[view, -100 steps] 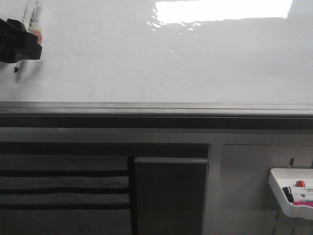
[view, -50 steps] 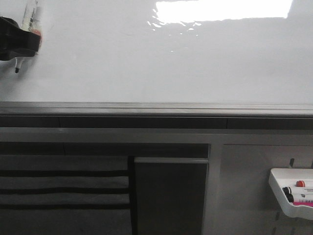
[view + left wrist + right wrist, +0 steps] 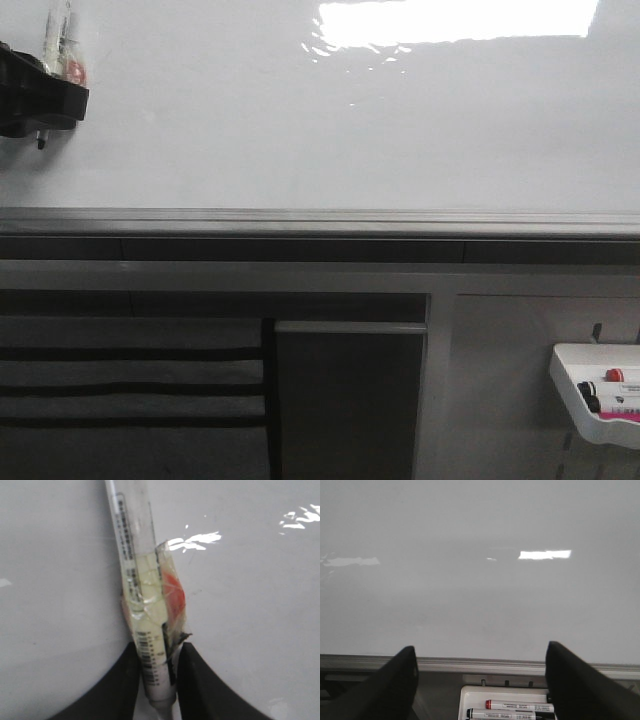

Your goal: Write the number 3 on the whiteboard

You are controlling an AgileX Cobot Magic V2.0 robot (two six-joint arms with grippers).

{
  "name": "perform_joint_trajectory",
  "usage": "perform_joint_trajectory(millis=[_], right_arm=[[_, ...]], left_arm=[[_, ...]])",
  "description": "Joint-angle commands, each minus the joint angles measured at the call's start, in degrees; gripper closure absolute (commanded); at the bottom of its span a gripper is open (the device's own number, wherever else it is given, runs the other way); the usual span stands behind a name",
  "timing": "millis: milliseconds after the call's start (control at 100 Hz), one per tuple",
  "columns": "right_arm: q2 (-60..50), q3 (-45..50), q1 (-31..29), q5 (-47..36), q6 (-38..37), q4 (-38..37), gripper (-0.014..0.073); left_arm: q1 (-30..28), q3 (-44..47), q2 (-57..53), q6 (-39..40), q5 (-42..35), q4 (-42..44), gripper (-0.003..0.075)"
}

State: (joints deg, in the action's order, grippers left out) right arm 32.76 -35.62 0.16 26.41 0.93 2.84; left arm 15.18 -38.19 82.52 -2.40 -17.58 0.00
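Front view: left gripper clamps taped marker, tip near whiteboard; right gripper spread, nothing held.

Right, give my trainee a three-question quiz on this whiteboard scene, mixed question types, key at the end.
1. True or false: a digit is already visible on the whiteboard.
2. Which gripper holds the marker? A) left gripper B) right gripper
3. Fill in: below the board's lower right, the white tray holds spare ____.

Key:
1. False; the board looks blank.
2. A; the right gripper is open with nothing between its fingers.
3. Markers.
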Motion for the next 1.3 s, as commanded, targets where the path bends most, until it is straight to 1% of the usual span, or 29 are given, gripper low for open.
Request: perform_joint_trajectory(millis=[0, 100, 170, 250, 340, 410, 490, 580, 680, 760, 810, 900, 1010, 1020, 1030, 1110, 1160, 1230, 1290], right_arm=[[0.6, -1.5, -0.4, -4.7, 0.4, -0.7, 0.0113], [0.6, -1.5, -0.4, -4.7, 0.4, -0.7, 0.0113], [0.6, -1.5, -0.4, -4.2, 0.4, -0.7, 0.0113], [0.6, -1.5, -0.4, -3.1, 0.4, -0.7, 0.0113], [0.6, -2.1, -0.2, -0.5, 0.4, -0.7, 0.0113], [0.7, -4.0, 0.5, 3.2, 0.4, 0.2, 0.0113], [1.7, -6.3, 1.7, 7.7, 2.5, 2.9, 0.0113], [4.3, -9.4, 3.4, 14.0, 8.9, 10.6, 0.0113], [8.8, -12.7, 5.0, 21.0, 18.4, 22.2, 0.0113], [12.8, -14.5, 5.9, 25.2, 26.6, 30.6, 0.0113], [15.1, -15.8, 6.1, 26.9, 31.7, 36.4, 0.0113], [19.5, -18.0, 6.2, 30.5, 40.2, 44.0, 0.0113], [23.9, -21.0, 6.2, 35.6, 49.0, 48.6, 0.0113], [24.4, -21.4, 6.4, 35.9, 49.6, 49.3, 0.0113], [24.7, -21.6, 6.4, 36.3, 50.2, 49.6, 0.0113], [27.0, -23.9, 8.1, 39.8, 55.9, 51.8, 0.0113], [28.4, -25.7, 10.5, 41.2, 58.6, 52.5, 0.0113], [29.8, -27.5, 14.1, 41.6, 61.3, 52.5, 0.0113], [30.5, -29.2, 17.3, 41.7, 64.1, 52.5, 0.0113]], left_arm=[[0.4, -1.8, -1.2, 0.2, -4.4, 0.0, 0.0619], [0.4, -1.8, -1.2, 0.2, -4.4, 0.0, 0.0697], [0.4, -1.8, -1.3, 0.2, -4.3, 0.0, 0.0738], [0.4, -1.8, -2.2, 0.1, -3.9, 1.1, 0.0741], [0.4, -1.8, -4.6, 0.1, -0.7, 4.6, 0.0741], [0.4, -2.0, -7.3, 0.1, 4.3, 6.9, 0.0741], [0.4, -3.4, -10.5, 0.1, 13.7, 8.7, 0.0741], [0.4, -5.3, -14.4, -0.3, 24.9, 9.4, 0.0741], [2.1, -7.9, -18.6, -3.1, 35.3, 8.5, 0.0741], [4.5, -9.7, -21.9, -8.3, 40.2, 4.9, 0.0741], [6.1, -10.9, -23.3, -12.8, 43.2, 1.1, 0.0741], [8.9, -13.4, -25.1, -21.7, 49.9, -7.3, 0.0741], [12.2, -16.0, -25.8, -33.8, 58.1, -19.1, 0.0741], [12.6, -16.3, -25.8, -36.4, 59.1, -20.5, 0.0741], [12.6, -16.4, -25.8, -36.4, 59.6, -21.3, 0.0741], [15.2, -17.2, -25.8, -45.4, 64.1, -28.8, 0.0741], [16.7, -17.4, -25.8, -50.3, 65.9, -32.9, 0.0741], [18.9, -17.4, -25.8, -54.3, 67.3, -35.7, 0.0741], [20.8, -17.4, -25.7, -54.7, 67.4, -35.8, 0.0741]])
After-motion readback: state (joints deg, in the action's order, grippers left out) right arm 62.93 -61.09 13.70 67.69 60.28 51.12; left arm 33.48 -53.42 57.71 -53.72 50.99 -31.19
